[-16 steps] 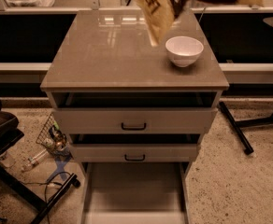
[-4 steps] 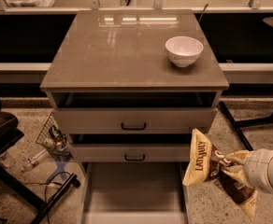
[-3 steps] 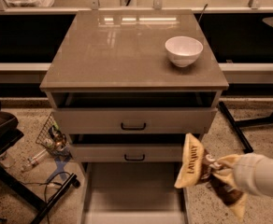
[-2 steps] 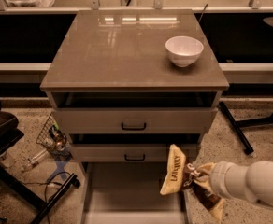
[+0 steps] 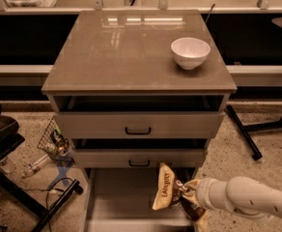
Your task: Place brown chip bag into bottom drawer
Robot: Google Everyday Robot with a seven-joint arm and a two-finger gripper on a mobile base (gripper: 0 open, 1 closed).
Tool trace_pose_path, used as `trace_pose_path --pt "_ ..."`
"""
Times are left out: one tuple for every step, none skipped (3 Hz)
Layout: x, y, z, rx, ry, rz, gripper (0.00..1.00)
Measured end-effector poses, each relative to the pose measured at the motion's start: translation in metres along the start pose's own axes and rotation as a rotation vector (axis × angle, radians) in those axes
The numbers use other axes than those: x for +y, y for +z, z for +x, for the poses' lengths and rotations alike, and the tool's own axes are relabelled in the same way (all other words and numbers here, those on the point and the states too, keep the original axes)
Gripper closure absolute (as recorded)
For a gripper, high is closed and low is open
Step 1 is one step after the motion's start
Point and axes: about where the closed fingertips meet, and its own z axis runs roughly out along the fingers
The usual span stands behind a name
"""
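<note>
Cabinet [image 5: 126,57] carries a bowl [image 5: 190,52]; claw [image 5: 183,197] holds brown chip bag [image 5: 163,190] above bottom drawer [image 5: 121,197].

Smooth off-white tubular arm [image 5: 257,201], ringed collar at the wrist, seemingly off-white gripper [image 5: 180,197] low, right of centre.

The brown chip bag [image 5: 164,193], tan ends and white lettering, hangs tilted over the right side of the open bottom drawer [image 5: 121,197], pinched at its 3 o'clock edge by the pincer [image 5: 182,197]
</note>
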Motion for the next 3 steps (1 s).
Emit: trace_pose_path --pt "0.019 0.049 0.015 -0.022 0.009 -0.057 1.00" --pt "0.038 0.092 0.017 -0.046 0.011 -0.115 1.00" --pt "0.057 0.131 0.006 -0.071 0.002 -0.175 1.00"
